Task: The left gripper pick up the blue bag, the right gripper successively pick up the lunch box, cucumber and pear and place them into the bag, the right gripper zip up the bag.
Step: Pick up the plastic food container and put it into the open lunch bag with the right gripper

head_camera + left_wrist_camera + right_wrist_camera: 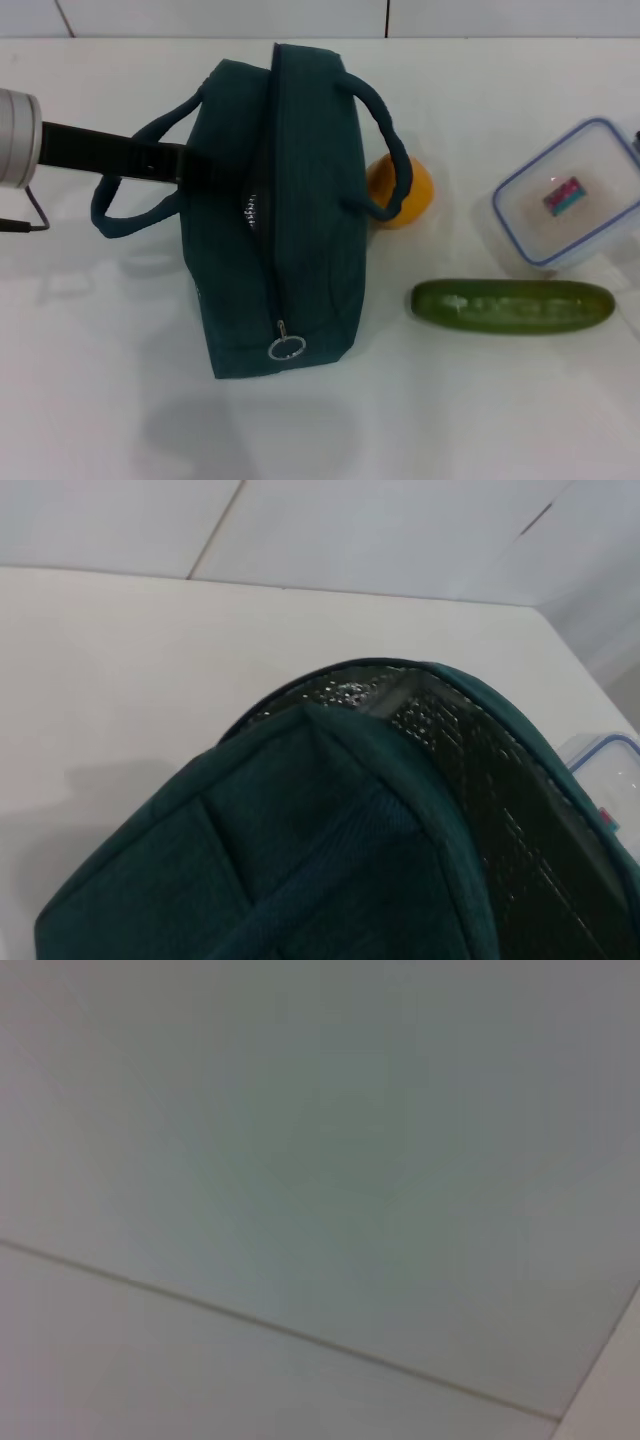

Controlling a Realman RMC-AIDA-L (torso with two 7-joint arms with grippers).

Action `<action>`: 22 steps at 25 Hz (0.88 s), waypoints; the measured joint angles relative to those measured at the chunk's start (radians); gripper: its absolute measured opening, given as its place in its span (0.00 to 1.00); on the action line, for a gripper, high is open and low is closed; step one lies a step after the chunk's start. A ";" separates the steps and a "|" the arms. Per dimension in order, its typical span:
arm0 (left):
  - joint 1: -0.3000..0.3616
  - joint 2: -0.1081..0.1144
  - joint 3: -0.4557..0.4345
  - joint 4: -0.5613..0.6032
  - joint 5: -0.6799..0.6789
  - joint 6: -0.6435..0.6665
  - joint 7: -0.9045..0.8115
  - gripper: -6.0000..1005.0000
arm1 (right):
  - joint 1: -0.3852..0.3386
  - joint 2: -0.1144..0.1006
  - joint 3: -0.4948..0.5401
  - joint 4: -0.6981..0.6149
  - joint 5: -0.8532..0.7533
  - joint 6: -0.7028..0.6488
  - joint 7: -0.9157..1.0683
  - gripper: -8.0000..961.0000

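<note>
The blue bag is in the middle of the head view, its ring zip pull toward me and its zip parted a little, showing foil. My left gripper reaches in from the left between the handles, shut on the bag's left side. A shadow lies well in front of the bag. Up close in the left wrist view the blue bag shows its foil lining. Behind the bag's right handle sits the pear, partly hidden. The cucumber lies to the right, with the lunch box behind it. The right gripper is out of view.
The white table runs to a back edge below a pale wall. A corner of the lunch box shows in the left wrist view. The right wrist view shows only a plain pale surface with a seam.
</note>
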 joint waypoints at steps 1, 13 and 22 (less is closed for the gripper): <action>0.000 0.000 0.000 0.000 -0.004 0.001 0.000 0.05 | -0.006 -0.001 0.000 -0.001 0.011 -0.006 0.003 0.12; 0.009 0.001 0.000 0.007 -0.055 0.004 0.011 0.05 | -0.029 -0.011 0.021 -0.004 0.127 -0.135 0.074 0.11; -0.004 0.001 0.013 0.008 -0.077 0.014 0.010 0.05 | 0.092 0.003 0.026 -0.014 0.181 -0.302 0.130 0.11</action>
